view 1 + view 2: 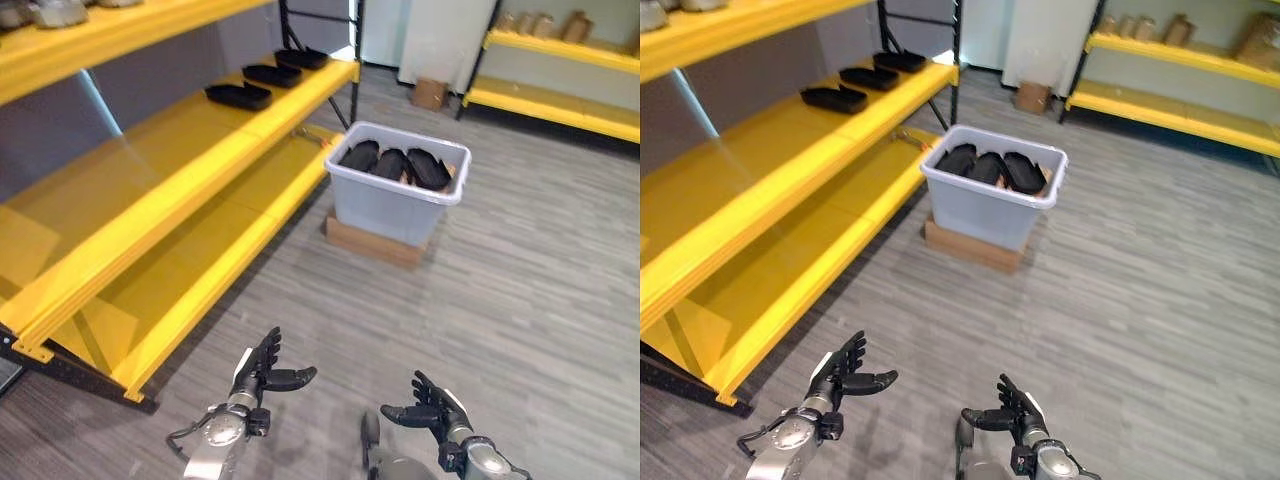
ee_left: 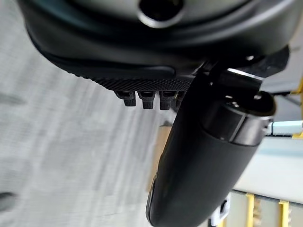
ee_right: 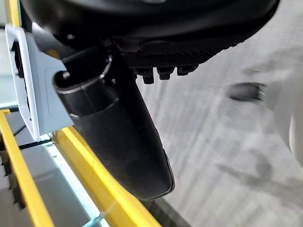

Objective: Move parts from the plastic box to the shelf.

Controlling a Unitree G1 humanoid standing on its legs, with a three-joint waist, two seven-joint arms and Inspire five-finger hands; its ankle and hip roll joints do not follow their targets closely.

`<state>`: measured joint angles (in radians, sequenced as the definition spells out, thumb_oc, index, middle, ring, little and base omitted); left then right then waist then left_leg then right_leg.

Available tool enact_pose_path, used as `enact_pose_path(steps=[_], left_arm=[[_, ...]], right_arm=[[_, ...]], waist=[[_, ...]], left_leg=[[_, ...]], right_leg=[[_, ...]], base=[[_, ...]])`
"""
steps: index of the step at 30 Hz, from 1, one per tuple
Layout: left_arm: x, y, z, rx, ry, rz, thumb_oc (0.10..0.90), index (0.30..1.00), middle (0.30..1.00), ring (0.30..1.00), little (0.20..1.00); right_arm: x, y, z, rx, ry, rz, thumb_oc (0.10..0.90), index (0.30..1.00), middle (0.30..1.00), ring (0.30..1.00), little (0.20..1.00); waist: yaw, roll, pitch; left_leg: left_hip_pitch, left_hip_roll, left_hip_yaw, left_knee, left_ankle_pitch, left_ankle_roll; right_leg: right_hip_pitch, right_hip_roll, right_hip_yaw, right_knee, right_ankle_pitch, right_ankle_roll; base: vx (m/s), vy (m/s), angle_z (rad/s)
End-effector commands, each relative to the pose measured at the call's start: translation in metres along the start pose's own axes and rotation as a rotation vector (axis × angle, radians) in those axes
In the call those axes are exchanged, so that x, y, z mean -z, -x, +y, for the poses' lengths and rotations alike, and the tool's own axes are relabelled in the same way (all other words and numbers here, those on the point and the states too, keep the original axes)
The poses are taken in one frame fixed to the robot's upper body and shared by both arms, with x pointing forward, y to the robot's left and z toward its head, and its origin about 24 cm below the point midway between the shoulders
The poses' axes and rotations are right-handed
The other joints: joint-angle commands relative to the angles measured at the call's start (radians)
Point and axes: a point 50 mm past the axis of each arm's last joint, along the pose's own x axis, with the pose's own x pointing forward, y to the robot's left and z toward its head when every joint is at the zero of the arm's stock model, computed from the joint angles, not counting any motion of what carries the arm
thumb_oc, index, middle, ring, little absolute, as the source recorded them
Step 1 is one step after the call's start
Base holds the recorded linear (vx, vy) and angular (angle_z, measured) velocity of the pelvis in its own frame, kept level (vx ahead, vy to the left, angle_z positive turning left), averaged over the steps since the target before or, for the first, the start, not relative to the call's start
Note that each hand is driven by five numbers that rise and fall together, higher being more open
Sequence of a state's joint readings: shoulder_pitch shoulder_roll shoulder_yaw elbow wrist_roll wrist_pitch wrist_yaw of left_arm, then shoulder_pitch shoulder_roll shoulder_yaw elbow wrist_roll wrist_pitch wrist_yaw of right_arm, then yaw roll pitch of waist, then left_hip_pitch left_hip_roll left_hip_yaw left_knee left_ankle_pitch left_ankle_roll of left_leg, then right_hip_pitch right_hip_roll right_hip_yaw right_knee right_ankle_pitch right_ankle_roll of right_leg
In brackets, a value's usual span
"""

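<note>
Black parts (image 1: 392, 163) lie side by side in the pale grey plastic box (image 1: 390, 205), which stands on the grey plank floor (image 1: 520, 290) on top of a flat piece of brown cardboard (image 1: 372, 242). The box sits just beside the end of the yellow shelf (image 1: 150, 215), near the corner of its lowest level. Three parts show in the box, leaning against one another, with something tan showing between them at the box's right side.

Three more black parts (image 1: 238, 96) rest in a row along the middle level of the shelf, near its far end, each apart from the next. The near stretch of that level and the lowest level carry nothing that can be made out.

The left hand (image 1: 262, 372) hangs low in front of the robot, over the floor and well apart from the box, with its fingers straight and slightly spread and the thumb held out sideways toward the other hand; it holds nothing. The right hand (image 1: 432, 406) hangs beside it at about the same height, fingers likewise relaxed and apart, thumb pointing back toward the left hand, also holding nothing.

A second yellow shelf (image 1: 555, 95) runs along the far wall with tan items on its upper level, and a small cardboard box (image 1: 430, 94) stands on the floor near it.
</note>
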<state>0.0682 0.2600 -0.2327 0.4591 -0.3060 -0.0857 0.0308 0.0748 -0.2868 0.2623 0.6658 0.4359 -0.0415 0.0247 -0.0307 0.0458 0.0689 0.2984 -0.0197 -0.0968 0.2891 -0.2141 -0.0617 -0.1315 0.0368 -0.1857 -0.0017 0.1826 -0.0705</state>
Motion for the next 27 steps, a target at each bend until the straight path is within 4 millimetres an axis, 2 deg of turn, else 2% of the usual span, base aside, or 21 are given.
enact_pose_path(steps=[1, 2, 3, 4, 5, 6, 7, 8, 9, 10, 12, 13, 14, 16, 18, 19, 20, 23, 24, 26, 27], left_arm=[[-0.067, -0.007, 0.012, 0.030, -0.073, -0.290, 0.900, 1.000, 1.000, 1.000, 1.000], [-0.069, -0.008, 0.010, 0.038, -0.070, -0.293, 0.900, 1.000, 1.000, 1.000, 1.000], [-0.071, -0.010, 0.008, 0.045, -0.075, -0.294, 0.900, 1.000, 1.000, 1.000, 1.000], [-0.070, -0.012, 0.006, 0.051, -0.074, -0.288, 0.900, 1.000, 1.000, 1.000, 1.000], [-0.071, -0.012, 0.006, 0.051, -0.074, -0.289, 0.900, 1.000, 1.000, 1.000, 1.000], [-0.070, -0.011, 0.006, 0.046, -0.072, -0.288, 0.900, 1.000, 1.000, 1.000, 1.000], [-0.070, -0.011, 0.006, 0.046, -0.073, -0.288, 0.900, 1.000, 1.000, 1.000, 1.000], [-0.070, -0.010, 0.006, 0.049, -0.075, -0.288, 0.900, 1.000, 1.000, 1.000, 1.000], [-0.069, -0.009, 0.006, 0.051, -0.075, -0.287, 0.900, 1.000, 1.000, 1.000, 1.000], [-0.067, -0.008, 0.007, 0.048, -0.078, -0.284, 0.900, 1.000, 1.000, 1.000, 1.000], [-0.062, -0.007, 0.008, 0.042, -0.074, -0.265, 0.900, 1.000, 1.000, 1.000, 1.000], [-0.059, -0.006, 0.008, 0.038, -0.072, -0.259, 0.900, 1.000, 1.000, 1.000, 1.000], [-0.056, -0.006, 0.007, 0.037, -0.077, -0.246, 0.900, 1.000, 1.000, 1.000, 1.000], [-0.055, -0.005, 0.007, 0.036, -0.075, -0.244, 0.900, 1.000, 1.000, 1.000, 1.000], [-0.052, -0.005, 0.011, 0.024, -0.074, -0.232, 0.900, 1.000, 1.000, 1.000, 1.000], [-0.048, -0.002, 0.013, 0.018, -0.066, -0.222, 0.900, 1.000, 1.000, 1.000, 1.000], [-0.050, -0.001, 0.015, 0.016, -0.072, -0.226, 0.900, 1.000, 1.000, 1.000, 1.000], [-0.051, -0.001, 0.016, 0.014, -0.078, -0.227, 0.900, 1.000, 1.000, 1.000, 1.000], [-0.052, -0.001, 0.020, 0.000, -0.086, -0.229, 0.900, 1.000, 1.000, 1.000, 1.000], [-0.053, -0.001, 0.020, -0.001, -0.089, -0.232, 0.900, 1.000, 1.000, 1.000, 1.000], [-0.054, -0.002, 0.023, -0.016, -0.106, -0.234, 0.900, 1.000, 1.000, 1.000, 1.000]], right_arm=[[-0.073, -0.010, 0.013, -0.078, -0.026, -0.301, 0.900, 1.000, 1.000, 1.000, 1.000], [-0.075, -0.010, 0.011, -0.070, -0.033, -0.309, 0.900, 1.000, 1.000, 1.000, 1.000], [-0.078, -0.011, 0.009, -0.056, -0.031, -0.317, 0.900, 1.000, 1.000, 1.000, 1.000], [-0.081, -0.012, 0.007, -0.045, -0.022, -0.319, 0.900, 1.000, 1.000, 1.000, 1.000], [-0.081, -0.012, 0.007, -0.045, -0.022, -0.320, 0.900, 1.000, 1.000, 1.000, 1.000], [-0.086, -0.012, 0.005, -0.035, -0.014, -0.334, 0.900, 1.000, 1.000, 1.000, 1.000], [-0.086, -0.012, 0.005, -0.035, -0.014, -0.334, 0.900, 1.000, 1.000, 1.000, 1.000], [-0.087, -0.012, 0.003, -0.029, -0.010, -0.335, 0.900, 1.000, 1.000, 1.000, 1.000], [-0.086, -0.011, 0.002, -0.027, -0.009, -0.336, 0.900, 1.000, 1.000, 1.000, 1.000], [-0.080, -0.010, -0.002, -0.015, -0.018, -0.323, 0.900, 1.000, 1.000, 1.000, 1.000], [-0.074, -0.008, -0.004, -0.006, -0.010, -0.304, 0.900, 1.000, 1.000, 1.000, 1.000], [-0.070, -0.007, -0.005, -0.003, -0.009, -0.295, 0.900, 1.000, 1.000, 1.000, 1.000], [-0.064, -0.005, -0.007, 0.004, 0.010, -0.278, 0.900, 1.000, 1.000, 1.000, 1.000], [-0.062, -0.005, -0.006, 0.003, 0.017, -0.274, 0.900, 1.000, 1.000, 1.000, 1.000], [-0.063, -0.006, -0.004, -0.006, 0.035, -0.274, 0.900, 1.000, 1.000, 1.000, 1.000], [-0.060, -0.005, 0.000, -0.023, 0.038, -0.264, 0.900, 1.000, 1.000, 1.000, 1.000], [-0.059, -0.006, 0.007, -0.050, 0.039, -0.261, 0.900, 1.000, 1.000, 1.000, 1.000], [-0.061, -0.008, 0.015, -0.077, 0.043, -0.267, 0.900, 1.000, 1.000, 1.000, 1.000], [-0.067, -0.010, 0.025, -0.111, 0.038, -0.283, 0.900, 1.000, 1.000, 1.000, 1.000], [-0.068, -0.010, 0.030, -0.128, 0.030, -0.289, 0.900, 1.000, 1.000, 1.000, 1.000], [-0.071, -0.010, 0.038, -0.159, 0.030, -0.305, 0.900, 1.000, 1.000, 1.000, 1.000]], waist=[[0.006, -0.036, -0.011], [0.013, -0.052, 0.004], [0.025, -0.071, 0.021], [0.042, -0.085, 0.042], [0.044, -0.081, 0.045], [0.085, -0.087, 0.072], [0.084, -0.089, 0.070], [0.097, -0.092, 0.077], [0.104, -0.097, 0.082], [0.115, -0.104, 0.084], [0.121, -0.097, 0.077], [0.125, -0.083, 0.068], [0.138, -0.064, 0.062], [0.141, -0.060, 0.061], [0.150, -0.053, 0.053], [0.155, -0.053, 0.039], [0.161, -0.060, 0.023], [0.165, -0.075, 0.008], [0.174, -0.088, -0.008], [0.176, -0.094, -0.014], [0.173, -0.102, -0.008]], left_leg=[[-0.085, 0.097, 0.021, 0.126, 0.432, -0.119], [-0.145, 0.100, 0.034, 0.241, 0.481, -0.132], [-0.193, 0.107, 0.055, 0.337, 0.502, -0.122], [-0.240, 0.098, 0.070, 0.415, 0.472, -0.097], [-0.242, 0.103, 0.071, 0.425, 0.466, -0.097], [-0.344, 0.056, 0.088, 0.459, 0.360, -0.048], [-0.347, 0.053, 0.088, 0.458, 0.363, -0.047], [-0.403, 0.042, 0.095, 0.438, 0.335, -0.029], [-0.453, 0.039, 0.102, 0.396, 0.314, -0.015], [-0.490, 0.068, 0.124, 0.214, 0.278, 0.003], [-0.477, 0.106, 0.150, -0.061, 0.283, 0.009], [-0.494, 0.117, 0.151, -0.190, 0.340, 0.000], [-0.506, 0.106, 0.149, -0.376, 0.407, -0.021], [-0.532, 0.091, 0.138, -0.376, 0.408, -0.029], [-0.553, 0.082, 0.124, -0.376, 0.442, -0.049], [-0.536, 0.084, 0.122, -0.376, 0.436, -0.035], [-0.513, 0.083, 0.107, -0.376, 0.462, -0.037], [-0.497, 0.065, 0.126, -0.376, 0.447, -0.020], [-0.467, 0.038, 0.127, -0.376, 0.414, 0.012], [-0.455, 0.024, 0.134, -0.376, 0.398, 0.029], [-0.412, -0.005, 0.133, -0.376, 0.361, 0.068]], right_leg=[[0.012, -0.046, -0.013, -0.086, 0.002, 0.144], [0.045, -0.052, -0.014, -0.086, -0.023, 0.126], [0.076, -0.058, -0.010, -0.086, -0.041, 0.112], [0.103, -0.061, 0.001, -0.086, -0.054, 0.098], [0.104, -0.057, 0.002, -0.086, -0.054, 0.098], [0.144, -0.054, 0.035, -0.086, -0.082, 0.093], [0.141, -0.057, 0.035, -0.086, -0.081, 0.093], [0.156, -0.055, 0.052, -0.086, -0.088, 0.094], [0.162, -0.057, 0.061, -0.086, -0.096, 0.097], [0.191, -0.059, 0.077, -0.086, -0.114, 0.109], [0.227, -0.053, 0.081, -0.086, -0.150, 0.118], [0.244, -0.036, 0.084, -0.086, -0.170, 0.119], [0.289, -0.011, 0.101, -0.086, -0.204, 0.116], [0.309, -0.004, 0.109, -0.086, -0.218, 0.114], [0.345, 0.006, 0.142, -0.086, -0.240, 0.112], [0.361, 0.004, 0.156, -0.086, -0.254, 0.118], [0.385, -0.014, 0.170, -0.086, -0.271, 0.121], [0.395, -0.045, 0.168, -0.078, -0.271, 0.140], [0.381, -0.075, 0.170, -0.009, -0.272, 0.158], [0.366, -0.088, 0.170, 0.044, -0.263, 0.170], [0.301, -0.105, 0.183, 0.210, -0.198, 0.193]], base=[[0.28, -0.244, -0.38], [0.25, -0.257, -0.15], [0.23, -0.253, 0.16], [0.16, -0.168, 0.24], [0.27, -0.144, -0.01], [0.19, -0.065, -0.38], [0.27, -0.085, -0.38], [0.14, -0.020, -0.51], [0.34, 0.008, -0.45], [0.39, 0.060, -0.43], [0.41, 0.123, -0.18], [0.52, 0.176, -0.07], [0.41, 0.131, 0.02], [0.31, 0.087, 0.10], [0.37, 0.122, -0.35], [0.52, 0.211, -0.81], [0.50, 0.225, -0.73], [0.34, 0.196, -0.61], [0.33, 0.225, -0.43], [0.31, 0.225, -0.29], [0.23, 0.216, -0.15]])
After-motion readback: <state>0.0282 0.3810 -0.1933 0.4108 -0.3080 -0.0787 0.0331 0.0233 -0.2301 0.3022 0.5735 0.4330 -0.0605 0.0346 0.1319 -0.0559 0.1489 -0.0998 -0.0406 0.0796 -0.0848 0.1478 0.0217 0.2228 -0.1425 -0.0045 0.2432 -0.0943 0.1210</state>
